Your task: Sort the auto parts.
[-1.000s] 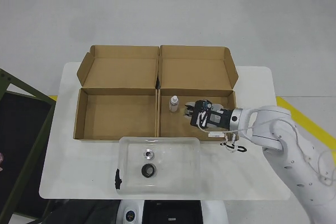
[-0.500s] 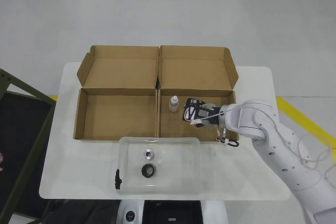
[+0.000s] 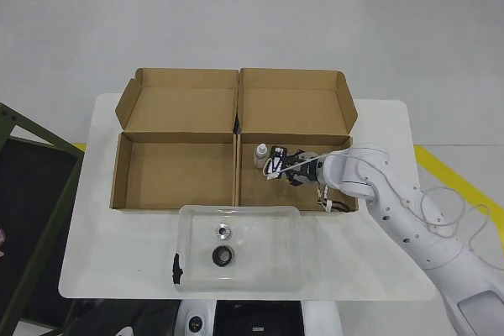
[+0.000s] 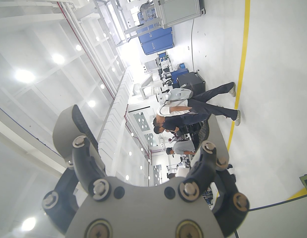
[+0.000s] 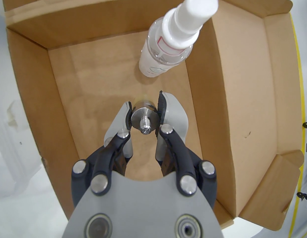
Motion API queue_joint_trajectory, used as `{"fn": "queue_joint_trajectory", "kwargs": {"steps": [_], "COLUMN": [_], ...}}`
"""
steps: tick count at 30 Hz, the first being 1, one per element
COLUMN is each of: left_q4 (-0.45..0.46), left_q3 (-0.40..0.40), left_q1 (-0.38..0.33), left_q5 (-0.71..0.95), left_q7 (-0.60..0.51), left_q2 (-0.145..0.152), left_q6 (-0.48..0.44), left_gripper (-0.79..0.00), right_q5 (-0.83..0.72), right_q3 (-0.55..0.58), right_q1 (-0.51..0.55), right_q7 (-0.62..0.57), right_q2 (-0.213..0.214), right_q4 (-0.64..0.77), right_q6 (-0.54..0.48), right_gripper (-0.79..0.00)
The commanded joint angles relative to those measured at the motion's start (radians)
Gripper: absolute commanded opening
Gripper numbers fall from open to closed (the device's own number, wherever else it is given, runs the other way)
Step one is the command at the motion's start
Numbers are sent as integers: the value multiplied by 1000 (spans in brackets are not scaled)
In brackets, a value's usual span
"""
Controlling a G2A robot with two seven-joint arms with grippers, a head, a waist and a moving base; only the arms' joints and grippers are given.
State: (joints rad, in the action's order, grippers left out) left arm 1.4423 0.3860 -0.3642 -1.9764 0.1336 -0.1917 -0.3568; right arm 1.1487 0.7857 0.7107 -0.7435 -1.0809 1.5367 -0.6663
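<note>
White desk (image 3: 118,252), pale grey floor (image 3: 67,50) around. Nearest, a clear tray (image 3: 277,269) holds a silver part (image 3: 224,231) and a black ring (image 3: 224,255). Beyond, inside the right cardboard box (image 3: 294,109), the right gripper (image 5: 145,104) fingers pinch a shiny threaded metal cylinder (image 5: 144,121) beside a white bottle (image 5: 168,48). The left gripper (image 4: 139,122) fingers are spread.

Setting: large industrial hall, a factory or robotics test floor. Left wrist view: high white ceiling with rows of round lights (image 4: 24,75), a red pipe (image 4: 76,33) running along it, a metal-framed enclosure (image 4: 175,1) with grey panels, blue machine cabinets (image 4: 155,42) and workstations (image 4: 168,69) farther back. Pale floor (image 4: 275,50) marked with a yellow line (image 4: 242,58). Top view: white worktop (image 3: 378,269) on grey floor, a yellow line beside it.
</note>
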Motion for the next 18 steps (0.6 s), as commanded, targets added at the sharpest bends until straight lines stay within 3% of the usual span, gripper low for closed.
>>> {"fn": "queue_joint_trajectory", "kwargs": {"steps": [1, 6, 14, 18], "left_q4": [0, 0, 0, 0], "left_q3": [0, 0, 0, 0], "left_q1": [0, 0, 0, 0], "left_q5": [0, 0, 0, 0], "left_q7": [0, 0, 0, 0], "left_q2": [0, 0, 0, 0], "left_q6": [0, 0, 0, 0], "left_gripper": [0, 0, 0, 0], "right_q5": [12, 34, 53, 62], "right_q3": [-11, -36, -59, -66], "right_q1": [-7, -22, -36, -40], "right_q7": [-1, 3, 8, 4], "right_q2": [-5, -19, -37, -44], "right_q4": [-17, -53, -89, -100], "right_q6": [9, 23, 41, 48], "right_gripper": [-785, -779, -693, -573]}}
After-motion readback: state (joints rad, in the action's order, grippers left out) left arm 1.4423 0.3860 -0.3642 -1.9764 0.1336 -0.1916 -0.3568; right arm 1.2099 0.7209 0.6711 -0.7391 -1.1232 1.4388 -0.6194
